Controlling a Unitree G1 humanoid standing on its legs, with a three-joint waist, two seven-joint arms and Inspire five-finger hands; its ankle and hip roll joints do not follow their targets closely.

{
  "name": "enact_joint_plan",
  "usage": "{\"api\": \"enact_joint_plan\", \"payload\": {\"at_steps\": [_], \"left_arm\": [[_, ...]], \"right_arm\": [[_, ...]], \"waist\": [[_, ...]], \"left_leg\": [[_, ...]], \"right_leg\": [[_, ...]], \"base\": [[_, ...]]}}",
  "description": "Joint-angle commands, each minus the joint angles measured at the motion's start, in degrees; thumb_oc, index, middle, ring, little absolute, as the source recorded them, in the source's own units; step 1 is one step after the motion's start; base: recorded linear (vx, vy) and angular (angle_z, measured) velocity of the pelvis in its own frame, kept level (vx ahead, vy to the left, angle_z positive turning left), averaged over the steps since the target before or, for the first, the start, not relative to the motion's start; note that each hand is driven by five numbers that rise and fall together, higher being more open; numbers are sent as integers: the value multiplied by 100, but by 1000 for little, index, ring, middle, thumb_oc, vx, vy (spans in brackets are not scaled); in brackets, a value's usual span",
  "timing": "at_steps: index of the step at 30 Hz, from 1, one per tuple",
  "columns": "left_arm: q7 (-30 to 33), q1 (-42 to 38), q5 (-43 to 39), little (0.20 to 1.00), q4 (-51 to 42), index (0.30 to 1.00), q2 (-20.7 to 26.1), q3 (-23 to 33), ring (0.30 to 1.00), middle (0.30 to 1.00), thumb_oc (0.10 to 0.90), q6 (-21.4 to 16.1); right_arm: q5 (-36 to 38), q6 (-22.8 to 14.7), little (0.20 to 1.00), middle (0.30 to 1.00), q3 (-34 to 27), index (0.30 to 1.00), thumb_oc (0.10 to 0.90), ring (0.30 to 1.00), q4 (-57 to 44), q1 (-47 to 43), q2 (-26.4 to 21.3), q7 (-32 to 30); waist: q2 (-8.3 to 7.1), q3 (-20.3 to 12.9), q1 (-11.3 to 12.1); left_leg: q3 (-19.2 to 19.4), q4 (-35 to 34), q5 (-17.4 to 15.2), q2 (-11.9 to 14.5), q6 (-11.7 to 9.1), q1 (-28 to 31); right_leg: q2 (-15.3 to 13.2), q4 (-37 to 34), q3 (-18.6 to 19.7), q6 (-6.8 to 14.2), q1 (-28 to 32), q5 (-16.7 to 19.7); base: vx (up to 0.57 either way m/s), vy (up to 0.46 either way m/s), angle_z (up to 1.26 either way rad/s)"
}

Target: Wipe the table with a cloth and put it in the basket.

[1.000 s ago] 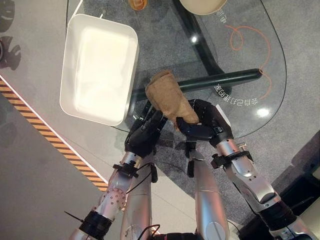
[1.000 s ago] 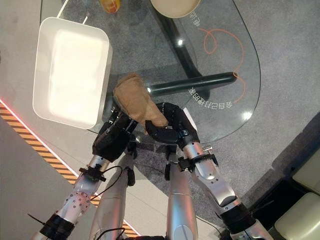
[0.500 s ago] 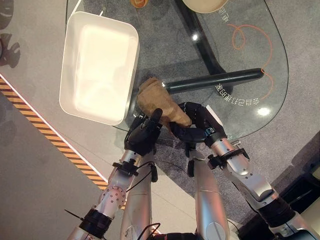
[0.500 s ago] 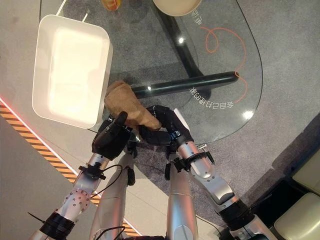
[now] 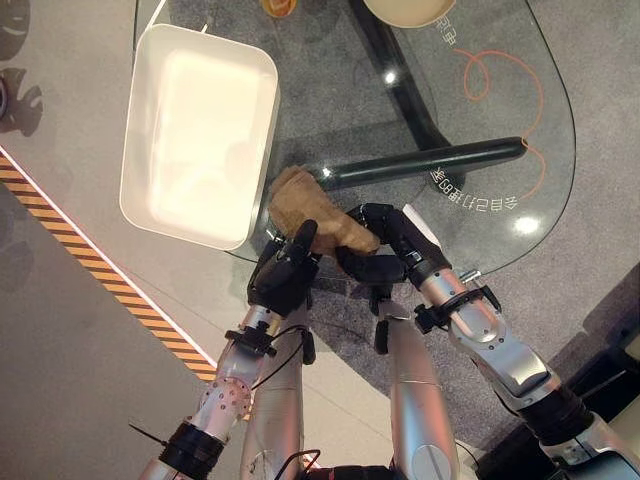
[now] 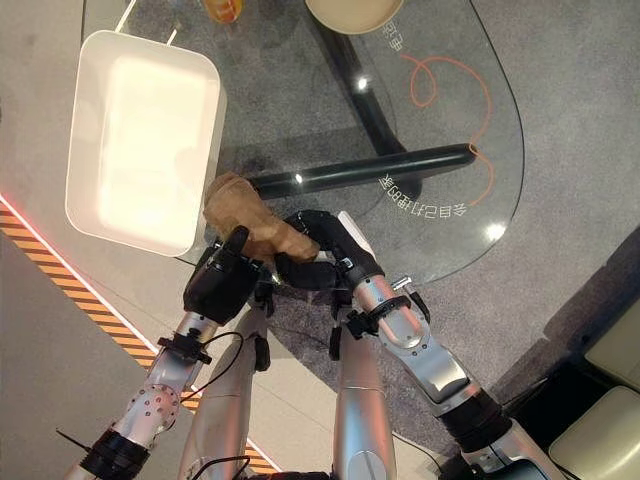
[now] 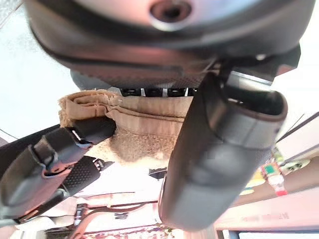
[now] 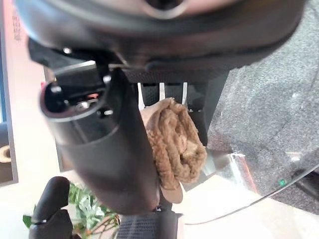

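Grey carpet shows through the glass counter [image 5: 480, 190], whose rounded top carries the things. Above its near edge the brown cloth [image 5: 305, 205] is held up, bunched into a thick fold between the two hands. The right hand [image 5: 385, 245] has its fingers curled round the cloth's end closest to its own arm; its wrist view shows the cloth [image 8: 174, 144] pinched between thumb and fingers. The left hand [image 5: 285, 270] sits just beside the right one, at the counter's rim, its thumb raised against the cloth's underside edge; its wrist view shows the cloth [image 7: 134, 129] lying across its fingertips, with the right hand's fingers [image 7: 55, 154] clamped on it from the side. Beyond the left hand, touching or nearly touching the cloth's far end, stands the white basket [image 5: 140, 130], a rectangular tub. A dark tube [image 5: 430, 160] under the glass runs away past the right hand. Farther beyond both hands sit a beige bowl [image 5: 410, 10] and an orange object [image 5: 277, 7] at the counter's far side.
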Motion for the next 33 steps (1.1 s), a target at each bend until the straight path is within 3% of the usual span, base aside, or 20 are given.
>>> {"api": "enact_joint_plan", "payload": {"at_steps": [1, 8, 24, 25, 26, 27, 33], "left_arm": [[-858, -215, -212, 900, -983, 900, -197, 236, 900, 900, 800, -279], [-844, -267, -571, 900, -1033, 900, -325, 329, 900, 900, 800, -283], [-733, -348, -118, 900, -920, 900, -385, 353, 900, 900, 800, -284], [-741, -346, -122, 683, -923, 714, -390, 359, 714, 714, 583, -289], [-710, -335, -125, 376, -924, 451, -394, 363, 451, 451, 276, -319], [-633, -334, -107, 200, -918, 300, -398, 371, 300, 300, 100, -356], [-227, -342, 321, 200, -850, 300, -349, 400, 300, 300, 100, -522]], "right_arm": [[-252, -230, 200, 300, 346, 300, 100, 300, -899, -130, -130, 390], [-388, -99, 200, 300, 364, 300, 100, 300, -953, -227, -107, 528], [-697, -113, 200, 300, 372, 300, 100, 300, -940, -341, -147, 950], [-703, -119, 200, 300, 367, 300, 100, 300, -931, -344, -150, 960], [-733, -128, 200, 300, 366, 300, 100, 300, -914, -344, -147, 980], [-765, -129, 200, 300, 364, 300, 100, 300, -917, -337, -138, 999], [-759, -101, 200, 300, 344, 300, 100, 300, -936, -354, -182, 1018]], "waist": [[-198, -148, 92], [-238, -148, 113], [-277, -148, 134], [-279, -148, 138], [-278, -148, 142], [-279, -148, 142], [-292, -148, 155]], "left_leg": [[279, 905, -977, -393, 68, -116], [260, 923, -984, -415, 68, -121], [234, 902, -992, -429, 75, -90], [231, 884, -988, -432, 74, -75], [227, 880, -988, -434, 71, -72], [225, 885, -990, -435, 71, -81], [204, 890, -984, -448, 73, -93]], "right_leg": [[254, -838, -385, 86, 121, 555], [252, -844, -402, 91, 135, 563], [242, -849, -424, 122, 157, 579], [240, -866, -426, 123, 176, 580], [241, -871, -427, 126, 180, 581], [244, -864, -425, 127, 169, 581], [240, -878, -428, 140, 175, 591]], "base": [[0, 0, 0], [0, 0, 0], [0, 0, 0], [0, 0, 0], [0, 0, 0], [0, 0, 0], [1, -1, 1]]}}
